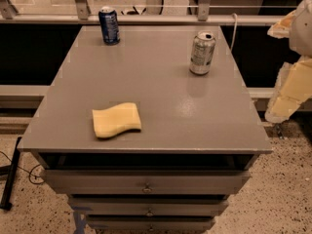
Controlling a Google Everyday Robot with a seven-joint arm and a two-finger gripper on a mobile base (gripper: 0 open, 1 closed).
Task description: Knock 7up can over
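1. Drawers [146,182] are stacked at the front; you can't see what's inside.
2. Sponge [117,119] lies flat on the table [161,91], front left.
3. Gripper [287,94] hangs off the table's right side, well apart from both cans; the jaws are open.
4. 7up can [202,53] stands upright, back right; contents unseen.
5. Blue can [109,25] stands upright, far left.

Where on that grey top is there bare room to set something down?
Bare: the middle between blue can, 7up can and sponge, plus the front right corner. Nowhere is crowded. The gripper hangs off the right edge.
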